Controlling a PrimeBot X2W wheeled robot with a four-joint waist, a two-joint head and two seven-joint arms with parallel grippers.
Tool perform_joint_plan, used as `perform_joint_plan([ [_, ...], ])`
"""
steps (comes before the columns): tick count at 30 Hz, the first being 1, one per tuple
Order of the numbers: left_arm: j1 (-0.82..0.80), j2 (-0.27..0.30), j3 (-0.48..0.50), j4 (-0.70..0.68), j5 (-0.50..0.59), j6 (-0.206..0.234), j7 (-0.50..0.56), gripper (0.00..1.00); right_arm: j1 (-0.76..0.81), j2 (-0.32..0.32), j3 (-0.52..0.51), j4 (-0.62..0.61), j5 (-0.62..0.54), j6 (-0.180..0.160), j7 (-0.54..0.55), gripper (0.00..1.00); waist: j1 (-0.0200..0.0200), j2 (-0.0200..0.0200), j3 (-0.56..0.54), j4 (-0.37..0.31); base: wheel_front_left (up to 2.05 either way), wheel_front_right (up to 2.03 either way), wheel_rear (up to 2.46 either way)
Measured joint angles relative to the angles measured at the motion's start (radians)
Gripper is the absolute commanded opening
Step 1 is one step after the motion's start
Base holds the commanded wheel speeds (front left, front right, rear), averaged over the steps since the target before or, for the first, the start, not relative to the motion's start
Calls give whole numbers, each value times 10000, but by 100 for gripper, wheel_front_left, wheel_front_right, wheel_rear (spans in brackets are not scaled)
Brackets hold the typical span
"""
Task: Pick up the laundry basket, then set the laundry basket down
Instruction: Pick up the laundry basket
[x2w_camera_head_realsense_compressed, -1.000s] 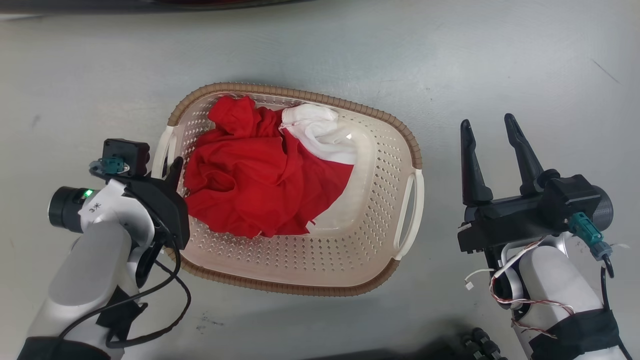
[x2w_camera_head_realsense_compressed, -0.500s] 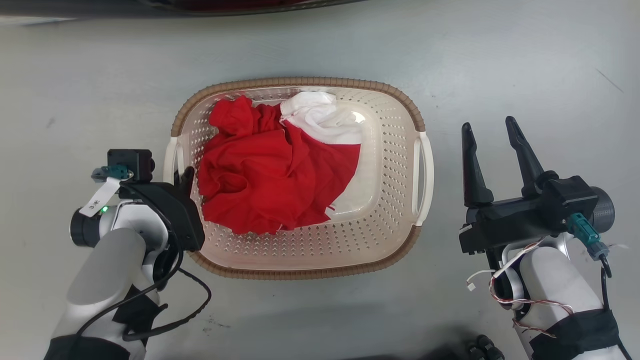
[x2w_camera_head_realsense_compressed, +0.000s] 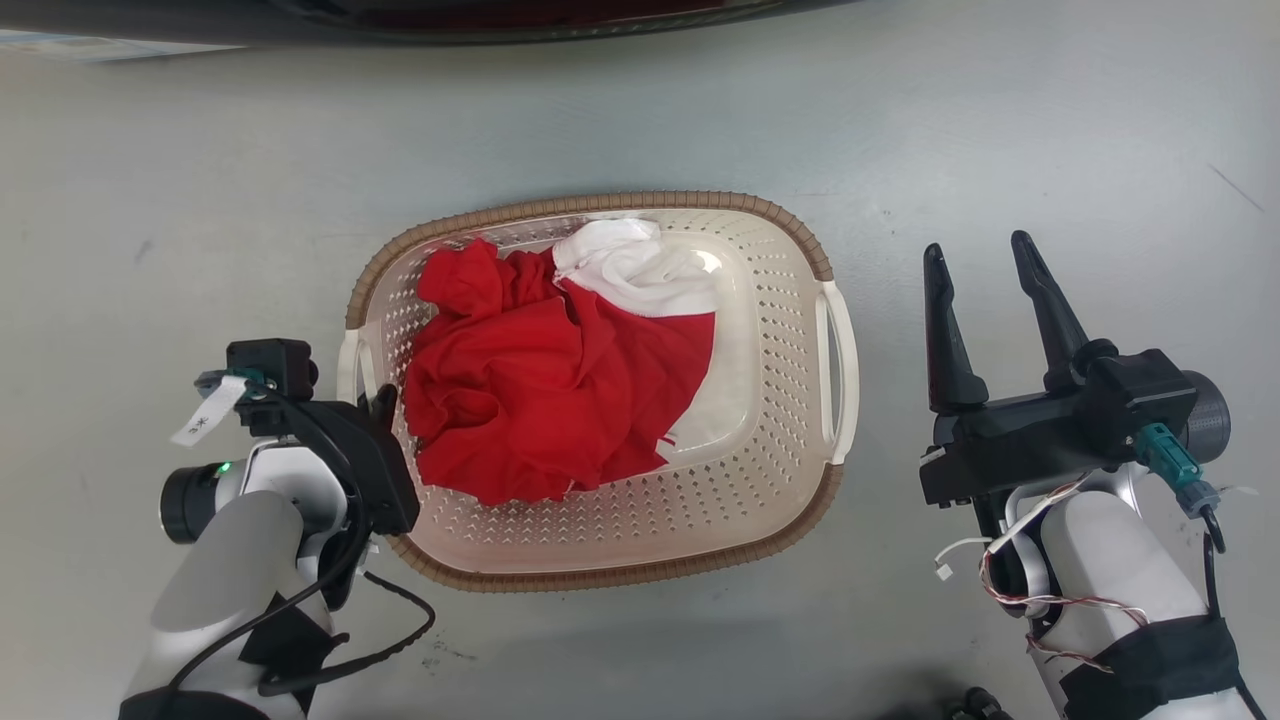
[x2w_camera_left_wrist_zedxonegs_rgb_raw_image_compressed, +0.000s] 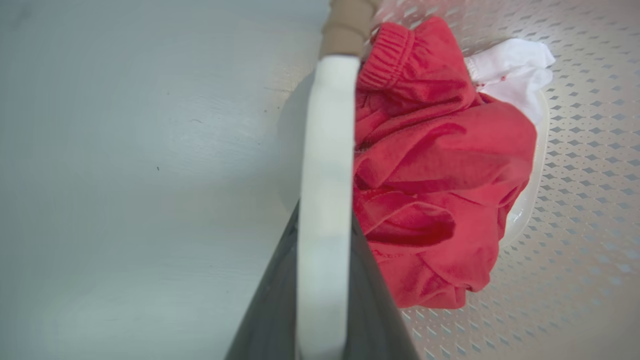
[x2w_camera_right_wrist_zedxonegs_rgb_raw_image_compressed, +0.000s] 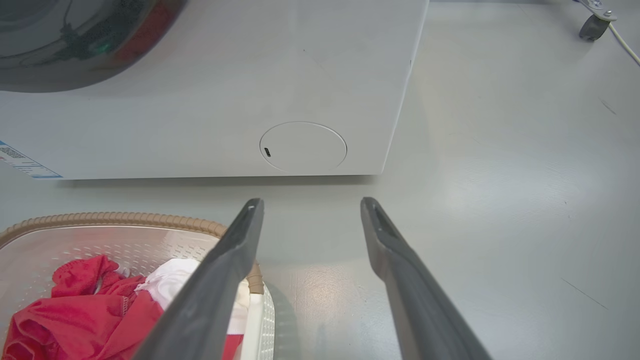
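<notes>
The laundry basket (x2w_camera_head_realsense_compressed: 640, 515) is cream and perforated with a brown woven rim. It sits in the middle of the grey floor, holding a red garment (x2w_camera_head_realsense_compressed: 540, 380) and a white cloth (x2w_camera_head_realsense_compressed: 640, 270). My left gripper (x2w_camera_head_realsense_compressed: 372, 400) is shut on the basket's white left handle (x2w_camera_left_wrist_zedxonegs_rgb_raw_image_compressed: 325, 175), with a dark finger on each side of it. My right gripper (x2w_camera_head_realsense_compressed: 978, 250) is open and holds nothing. It stays a little to the right of the basket's right handle (x2w_camera_head_realsense_compressed: 840, 370), apart from it. The right wrist view catches the basket's far rim (x2w_camera_right_wrist_zedxonegs_rgb_raw_image_compressed: 125, 219) beside my right gripper (x2w_camera_right_wrist_zedxonegs_rgb_raw_image_compressed: 310, 205).
The white front of a washing machine (x2w_camera_right_wrist_zedxonegs_rgb_raw_image_compressed: 250, 100) stands just beyond the basket, and its dark door edge (x2w_camera_head_realsense_compressed: 450, 15) runs along the top of the head view. Bare floor (x2w_camera_head_realsense_compressed: 1100, 150) lies to the right. A caster (x2w_camera_right_wrist_zedxonegs_rgb_raw_image_compressed: 592, 25) sits at the far right.
The basket has turned in the head view: its left end swung down toward me with my left gripper on the handle. The camera shifted slightly. My right gripper has stayed still.
</notes>
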Motion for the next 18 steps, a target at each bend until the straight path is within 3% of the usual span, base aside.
perform_joint_plan([
  [3, -6, -25, 35, 128, -73, -10, 44, 0, -7, -2, 0, 8, -2, 15, 0, 100, 0, 0, -22, 20, 0, 0, 0],
  [4, -7, -31, 44, 151, -79, -12, 65, 6, -8, -2, -2, 13, -2, 15, 0, 100, 0, 0, -28, 23, 0, 0, 0],
  [5, -7, -40, 59, 171, -111, -13, 67, 58, -8, -2, -4, 19, -2, 27, 0, 100, 0, 0, -33, 25, 0, 0, 0],
  [6, -12, -48, 61, 194, -199, -13, 67, 100, -8, -4, -6, 23, -2, 36, 0, 100, 0, 0, -38, 27, 0, 0, 0],
  [14, -19, -82, -19, 345, -263, -92, -12, 100, -3, -2, -17, 169, -2, 88, 0, 100, 1, 0, -139, 49, 0, 0, 0],
  [18, -139, -96, 23, 213, -255, -96, -660, 100, -1, -4, -88, 311, -2, 136, 0, 100, 1, 0, -359, 87, 0, 0, 0],
])
